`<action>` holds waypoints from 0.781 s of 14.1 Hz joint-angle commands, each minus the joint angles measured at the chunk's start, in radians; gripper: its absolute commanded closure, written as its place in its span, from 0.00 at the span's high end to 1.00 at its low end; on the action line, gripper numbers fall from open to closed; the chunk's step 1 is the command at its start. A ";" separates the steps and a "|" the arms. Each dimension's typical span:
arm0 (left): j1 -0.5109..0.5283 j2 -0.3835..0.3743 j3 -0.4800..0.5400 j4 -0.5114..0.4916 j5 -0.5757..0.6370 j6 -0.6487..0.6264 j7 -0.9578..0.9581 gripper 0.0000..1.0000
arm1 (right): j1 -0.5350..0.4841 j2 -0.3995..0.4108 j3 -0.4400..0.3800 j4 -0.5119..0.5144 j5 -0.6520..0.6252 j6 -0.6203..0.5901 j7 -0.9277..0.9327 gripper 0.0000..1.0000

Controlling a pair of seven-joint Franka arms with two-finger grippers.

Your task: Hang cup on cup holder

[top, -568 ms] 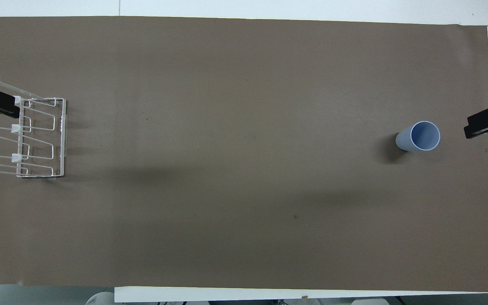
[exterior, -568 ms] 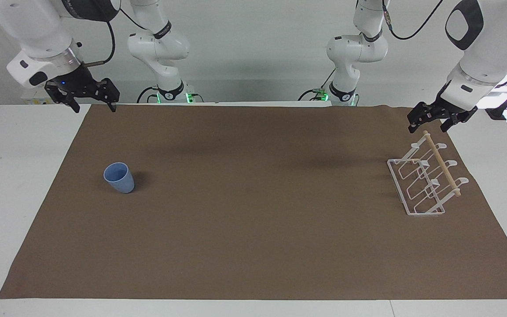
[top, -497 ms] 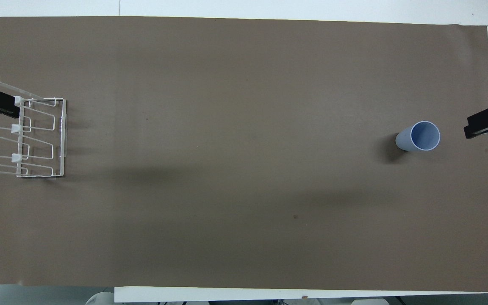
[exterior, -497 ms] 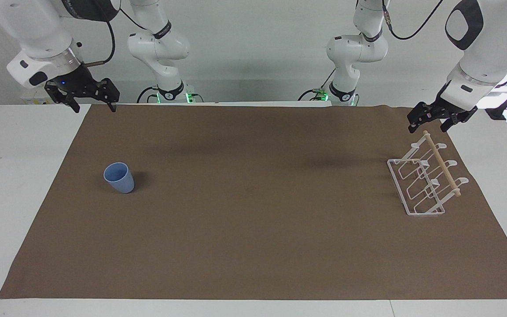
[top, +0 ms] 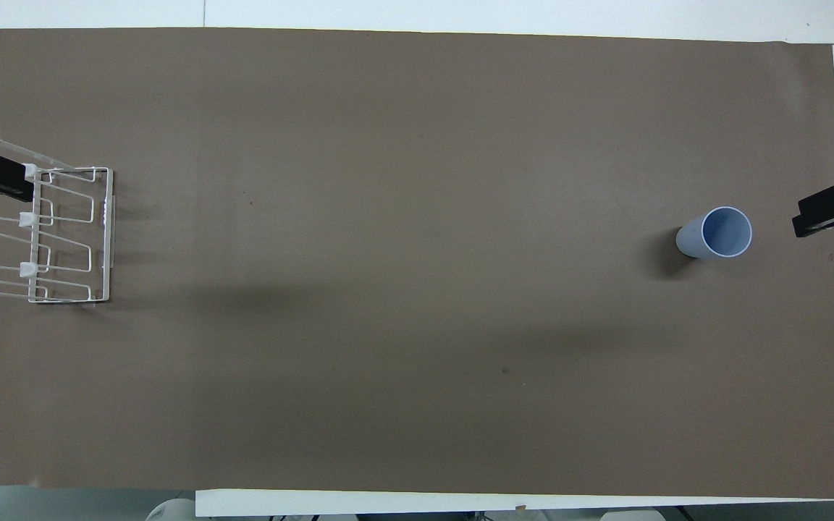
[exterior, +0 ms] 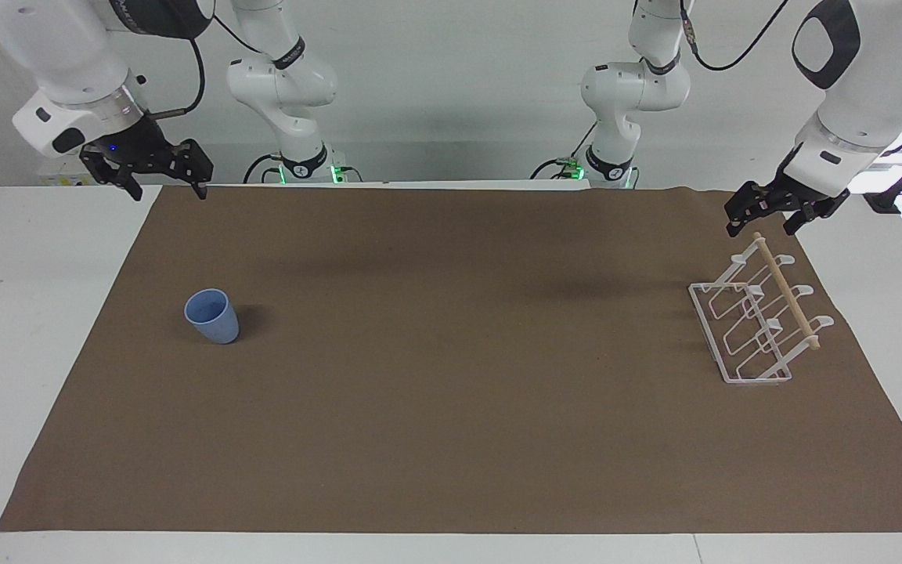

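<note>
A brown mat [exterior: 451, 439] covered the table. The cup holder [exterior: 756, 321] stood at the left arm's end, the left gripper [exterior: 768, 223] open above its dowel. The right gripper [exterior: 167, 188] hung open, empty. The cup [exterior: 212, 316] stood upright at its end; I'd say descend squarely around its tapered wall.
</note>
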 commanded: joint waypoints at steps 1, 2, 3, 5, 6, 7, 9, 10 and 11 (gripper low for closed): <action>-0.007 -0.015 0.006 -0.011 0.011 -0.011 -0.012 1.00 | 0.000 -0.020 -0.001 -0.011 0.002 -0.012 0.013 1.00; -0.007 -0.015 0.006 -0.011 0.011 -0.011 -0.012 1.00 | 0.006 -0.022 -0.001 -0.023 0.000 -0.009 0.010 1.00; -0.007 -0.015 0.008 -0.011 0.011 -0.011 -0.012 1.00 | 0.006 -0.033 -0.003 -0.051 -0.003 0.002 0.010 1.00; -0.007 -0.015 0.008 -0.011 0.011 -0.011 -0.012 1.00 | -0.006 -0.066 -0.006 -0.142 -0.009 0.122 -0.012 1.00; -0.007 -0.015 0.006 -0.011 0.011 -0.011 -0.012 1.00 | -0.023 -0.086 -0.006 -0.210 -0.009 0.188 -0.055 1.00; -0.007 -0.015 0.006 -0.011 0.011 -0.011 -0.012 1.00 | -0.033 -0.086 -0.006 -0.250 -0.009 0.245 -0.075 1.00; -0.007 -0.015 0.006 -0.011 0.011 -0.011 -0.012 1.00 | -0.063 -0.050 -0.007 -0.308 -0.009 0.357 -0.124 1.00; -0.007 -0.015 0.008 -0.011 0.011 -0.011 -0.012 1.00 | -0.086 -0.027 -0.006 -0.333 -0.009 0.408 -0.181 1.00; -0.007 -0.015 0.006 -0.011 0.011 -0.011 -0.012 1.00 | -0.117 0.004 -0.007 -0.361 -0.007 0.469 -0.222 1.00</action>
